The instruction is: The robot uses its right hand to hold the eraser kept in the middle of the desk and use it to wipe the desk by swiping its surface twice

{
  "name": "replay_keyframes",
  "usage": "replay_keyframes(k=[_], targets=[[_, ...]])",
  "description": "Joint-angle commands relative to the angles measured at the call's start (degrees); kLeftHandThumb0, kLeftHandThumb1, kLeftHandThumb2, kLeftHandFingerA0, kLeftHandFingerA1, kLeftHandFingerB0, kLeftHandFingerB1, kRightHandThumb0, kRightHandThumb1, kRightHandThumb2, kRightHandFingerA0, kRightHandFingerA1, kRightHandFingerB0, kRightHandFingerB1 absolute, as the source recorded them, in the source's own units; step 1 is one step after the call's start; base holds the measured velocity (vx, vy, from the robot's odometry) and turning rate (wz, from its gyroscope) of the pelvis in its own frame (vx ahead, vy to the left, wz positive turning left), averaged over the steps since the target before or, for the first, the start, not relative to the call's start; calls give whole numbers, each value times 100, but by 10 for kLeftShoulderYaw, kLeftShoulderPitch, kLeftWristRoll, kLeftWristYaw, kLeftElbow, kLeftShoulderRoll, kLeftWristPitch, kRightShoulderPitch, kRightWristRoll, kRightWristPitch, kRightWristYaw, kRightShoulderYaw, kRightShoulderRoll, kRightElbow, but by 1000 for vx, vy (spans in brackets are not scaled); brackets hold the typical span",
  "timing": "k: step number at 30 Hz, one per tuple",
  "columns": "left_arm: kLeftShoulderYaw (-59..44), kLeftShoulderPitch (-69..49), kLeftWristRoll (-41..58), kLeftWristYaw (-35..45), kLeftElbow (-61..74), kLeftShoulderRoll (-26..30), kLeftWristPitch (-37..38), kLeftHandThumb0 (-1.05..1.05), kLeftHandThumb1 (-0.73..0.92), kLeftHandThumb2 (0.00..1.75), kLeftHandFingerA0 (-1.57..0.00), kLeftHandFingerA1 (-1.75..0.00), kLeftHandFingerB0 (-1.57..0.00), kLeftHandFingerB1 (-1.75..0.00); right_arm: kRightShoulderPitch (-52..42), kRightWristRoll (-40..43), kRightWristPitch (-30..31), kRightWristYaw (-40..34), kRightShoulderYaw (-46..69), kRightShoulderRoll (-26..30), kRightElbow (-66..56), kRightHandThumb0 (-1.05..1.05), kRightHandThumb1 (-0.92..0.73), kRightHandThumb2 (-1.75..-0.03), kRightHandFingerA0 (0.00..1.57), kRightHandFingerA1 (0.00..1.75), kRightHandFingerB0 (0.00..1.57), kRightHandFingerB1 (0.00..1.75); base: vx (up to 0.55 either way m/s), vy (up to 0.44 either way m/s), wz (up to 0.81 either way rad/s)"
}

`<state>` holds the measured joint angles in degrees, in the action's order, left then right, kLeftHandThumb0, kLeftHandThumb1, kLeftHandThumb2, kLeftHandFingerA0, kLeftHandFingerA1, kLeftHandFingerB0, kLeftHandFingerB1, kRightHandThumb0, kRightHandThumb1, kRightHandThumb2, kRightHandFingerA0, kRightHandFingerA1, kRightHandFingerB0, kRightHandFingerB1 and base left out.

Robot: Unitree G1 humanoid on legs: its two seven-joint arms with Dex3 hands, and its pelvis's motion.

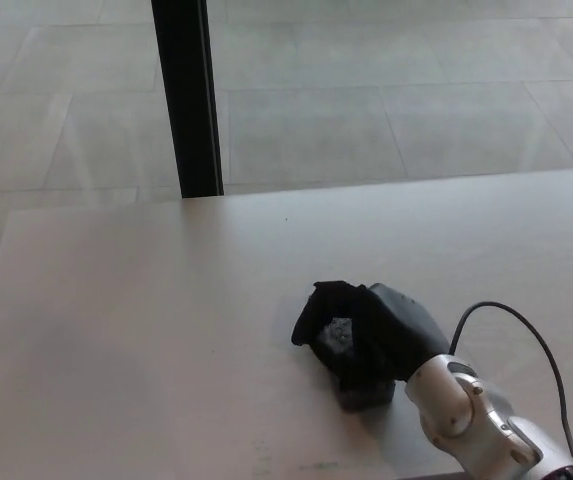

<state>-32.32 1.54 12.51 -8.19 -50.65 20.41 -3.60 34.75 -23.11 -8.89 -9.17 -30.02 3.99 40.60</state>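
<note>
Desk of pale, smooth wood (pixel 146 330) fills the lower frame, its near edge cut off. Black right hand (pixel 371 330) on a silver wrist curls closed over the dark grey rectangular eraser (pixel 361 385), hiding most of it; only the near end and a patch of its top between the fingers show, resting on the desk near mid-surface

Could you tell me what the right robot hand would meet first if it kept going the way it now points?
The right robot hand, shut on the eraser, points left across the desk; only bare desk lies ahead.
</note>
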Motion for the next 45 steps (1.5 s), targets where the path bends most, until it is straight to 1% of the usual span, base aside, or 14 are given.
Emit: replay_keyframes(k=[1, 3, 5, 8, 9, 11, 17, 22, 23, 25, 27, 35, 39, 45], targets=[[0, 4, 2, -4, -18, 10, 23, -45, 58, 57, -58, -100, -57, -72, -32, -51, 17, 21, -25, 25, 24, -41, -73, -81, 80, 144, 72, 76, 0, 0, 0], [-2, 3, 7, 1, -14, 9, 20, -47, 58, 57, -56, -100, -56, -71, -36, -51, 8, 13, -21, 34, 32, -41, -71, -80, 77, 122, 75, 78, 0, 0, 0], [-5, 1, 12, 3, -9, 7, 16, -51, 42, 89, -66, -89, -54, -73, -47, -44, 19, 9, -3, 46, 34, -37, -73, -80, 82, 158, 75, 112, 0, 0, 0], [-2, -2, 6, 0, -14, 10, 19, -48, 59, 57, -62, -98, -53, -67, -51, -46, 22, 6, 10, 61, 44, -39, -76, -73, 84, 141, 75, 95, 0, 0, 0], [-2, -5, 7, 1, -11, 9, 20, -52, 43, 90, -67, -89, -46, -68, -53, -48, 21, 3, 16, 72, 52, -39, -77, -73, 75, 119, 75, 91, 0, 0, 0], [-13, -7, 21, -2, 9, 2, 8, -46, 59, 57, -55, -97, -50, -70, -56, -42, 9, -2, 32, 89, 72, -37, -75, -76, 80, 171, 72, 143, 0, 0, 0], [-11, -10, 16, -1, 2, 2, 17, -50, 43, 90, -60, -85, -43, -67, -69, -29, -24, -10, 80, 129, 101, -35, -72, -81, 83, 150, 68, 83, 0, 0, 0], [-14, -13, 23, -3, 2, 2, 18, -51, 44, 90, -62, -87, -46, -69, -76, -15, -29, -15, 124, 142, 118, -35, -75, -75, 82, 138, 57, 66, 0, 0, 0], [-14, -13, 22, -2, -1, 2, 20, -46, 60, 58, -57, -103, -55, -70, -78, -3, -40, -8, 134, 145, 123, -33, -77, -72, 82, 140, 63, 65, 0, 0, 0], [-15, -19, 24, -2, 5, 0, 18, -52, 44, 90, -63, -89, -46, -69, -83, -1, -45, -18, 151, 156, 137, -33, -73, -75, 89, 175, 72, 148, 0, 0, 0], [-11, -25, 23, -2, 12, -1, 17, -49, 60, 58, -56, -98, -50, -68, -87, 3, -51, -26, 166, 159, 145, -34, -70, -78, 89, 175, 76, 149, 0, 0, 0], [-12, -35, 27, -11, 36, -7, 0, -49, 42, 91, -60, -84, -37, -65, -100, 34, -70, -8, 224, 183, 164, -32, -64, -79, 109, 173, 76, 122, 0, 0, 0], [-10, -36, 25, -12, 32, -7, 3, -49, 42, 91, -59, -82, -39, -65, -96, 29, -82, -11, 221, 181, 170, -33, -67, -83, 93, 175, 76, 151, 0, 0, 0], [0, -32, 18, -12, 23, -3, 9, -51, 61, 58, -56, -90, -46, -64, -78, 6, -71, -41, 192, 152, 159, -34, -73, -68, 87, 175, 72, 148, 0, 0, 0]])
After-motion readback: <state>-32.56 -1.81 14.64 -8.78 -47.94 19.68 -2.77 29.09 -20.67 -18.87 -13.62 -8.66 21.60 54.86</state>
